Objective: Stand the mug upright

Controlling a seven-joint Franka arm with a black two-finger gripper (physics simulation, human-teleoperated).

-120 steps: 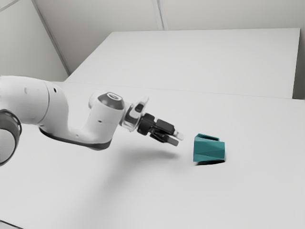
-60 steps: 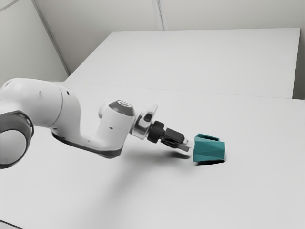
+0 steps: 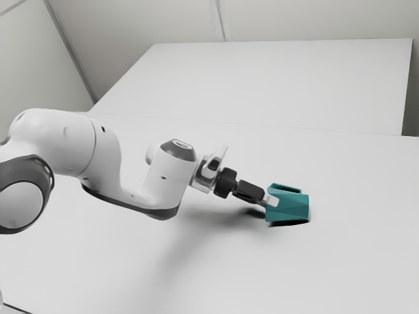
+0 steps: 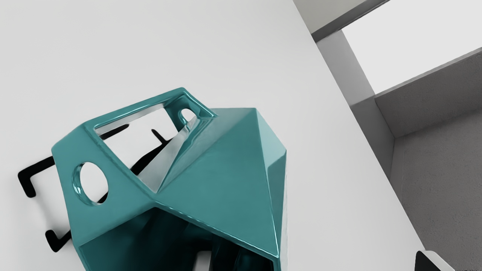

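While the gripper (image 3: 271,200) meets its mouth end, the teal mug (image 3: 289,208) lies sideways on the table (image 3: 353,261), mouth toward the exterior view's left, long axis running left to right. Wrist view: fingers (image 4: 203,261) wide apart, one at the mouth, one outside!

A plain room of unclear use: pale walls (image 3: 33,72), white table (image 3: 353,275).

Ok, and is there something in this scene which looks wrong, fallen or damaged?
Yes, one thing: the teal mug lies on its side on the white table, its mouth facing the gripper, though a mug normally stands upright. I see no crack or spill.
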